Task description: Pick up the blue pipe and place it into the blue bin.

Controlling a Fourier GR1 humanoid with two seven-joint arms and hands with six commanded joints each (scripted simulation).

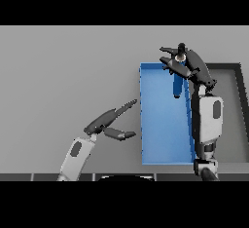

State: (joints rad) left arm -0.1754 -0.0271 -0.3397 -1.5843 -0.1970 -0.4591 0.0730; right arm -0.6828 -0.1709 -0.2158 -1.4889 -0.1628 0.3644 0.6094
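Over the blue bin (163,124) our right hand (187,62) curls its fingers round the blue pipe (178,83), so we lower it before letting go, left hand (108,122) loose-fingered and idle.

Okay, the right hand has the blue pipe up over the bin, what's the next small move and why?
Probably lower it a little, then let go. The right hand is curled round the top of the blue pipe, which hangs upright over the far part of the blue bin, inside its rim. The left hand is open over the table, clear of the bin.
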